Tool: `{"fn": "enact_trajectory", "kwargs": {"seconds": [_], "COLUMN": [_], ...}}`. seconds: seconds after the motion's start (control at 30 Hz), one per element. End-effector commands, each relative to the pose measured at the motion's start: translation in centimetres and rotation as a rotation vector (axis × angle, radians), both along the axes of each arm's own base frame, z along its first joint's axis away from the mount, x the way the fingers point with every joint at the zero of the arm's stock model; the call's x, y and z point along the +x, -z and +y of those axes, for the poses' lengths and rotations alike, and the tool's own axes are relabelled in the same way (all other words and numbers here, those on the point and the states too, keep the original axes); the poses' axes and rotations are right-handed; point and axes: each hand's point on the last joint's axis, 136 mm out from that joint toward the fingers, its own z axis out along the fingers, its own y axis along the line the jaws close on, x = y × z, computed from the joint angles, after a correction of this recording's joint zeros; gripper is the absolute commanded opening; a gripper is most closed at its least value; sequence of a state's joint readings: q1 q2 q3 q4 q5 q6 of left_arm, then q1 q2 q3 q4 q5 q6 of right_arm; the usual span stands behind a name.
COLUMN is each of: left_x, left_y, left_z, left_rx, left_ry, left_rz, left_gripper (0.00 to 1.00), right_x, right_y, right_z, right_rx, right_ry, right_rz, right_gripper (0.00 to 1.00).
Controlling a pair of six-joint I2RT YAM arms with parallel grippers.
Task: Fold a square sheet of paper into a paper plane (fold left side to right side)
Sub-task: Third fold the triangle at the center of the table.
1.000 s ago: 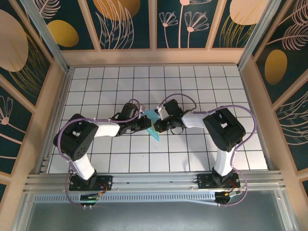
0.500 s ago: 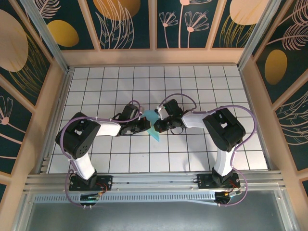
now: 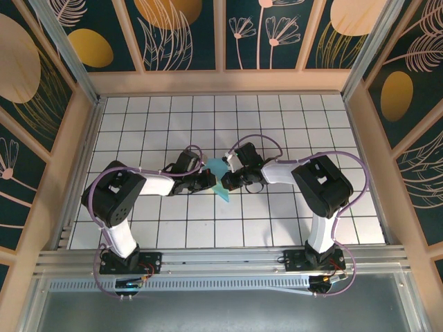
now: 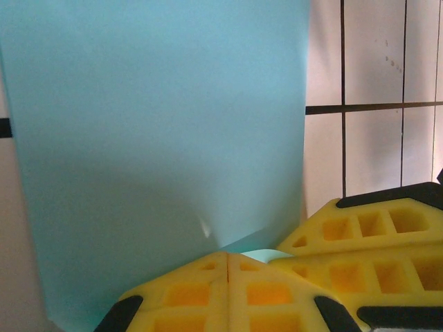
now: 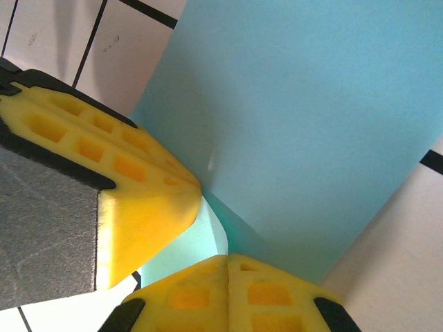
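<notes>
Paper sheet (image 3: 222,190): light blue, partly folded, lying on grid table (image 3: 277,228), mid-table between both arms.
Left gripper (image 4: 227,257): clenched, tips against sheet's lower edge, pinch unclear.
Right gripper (image 5: 228,257): clenched, tips at curled fold, just beside left tips.

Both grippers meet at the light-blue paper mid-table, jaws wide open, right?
No. Both grippers do meet at the light-blue paper mid-table, but the jaws are shut: the left gripper in the left wrist view, the right gripper in the right wrist view.
</notes>
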State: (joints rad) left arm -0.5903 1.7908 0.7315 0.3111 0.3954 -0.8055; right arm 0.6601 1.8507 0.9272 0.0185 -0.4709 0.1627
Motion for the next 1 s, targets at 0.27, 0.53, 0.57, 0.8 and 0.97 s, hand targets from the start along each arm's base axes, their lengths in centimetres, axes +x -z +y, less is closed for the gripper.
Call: {"fn": "enact_trajectory", "kwargs": {"seconds": [0.27, 0.53, 0.57, 0.8, 0.97], "left_x": [-1.6, -1.8, -1.9, -1.5, -1.2], "left_y": [4.6, 5.3, 5.4, 5.2, 4.9], "left_z": [2.2, 2.6, 2.6, 2.3, 2.1], "left_rx": [0.131, 0.154, 0.152, 0.144, 0.145], "left_ry": [-0.037, -0.044, -0.043, -0.043, -0.039], "left_rz": [0.096, 0.117, 0.118, 0.115, 0.107], "left_gripper": [0.0, 0.0, 0.0, 0.0, 0.0], "right_x": [0.0, 1.5, 1.5, 1.2, -0.6], "right_y": [0.0, -2.7, -2.9, -4.9, -7.0], "right_z": [-0.5, -0.4, -0.6, -2.4, -1.9], "right_rx": [-0.056, -0.023, -0.025, -0.045, 0.027], "right_ry": [0.018, 0.042, 0.048, 0.092, 0.062], "right_rz": [0.022, -0.018, -0.022, -0.019, 0.048], "right_gripper": [0.08, 0.19, 0.21, 0.27, 0.2]}}
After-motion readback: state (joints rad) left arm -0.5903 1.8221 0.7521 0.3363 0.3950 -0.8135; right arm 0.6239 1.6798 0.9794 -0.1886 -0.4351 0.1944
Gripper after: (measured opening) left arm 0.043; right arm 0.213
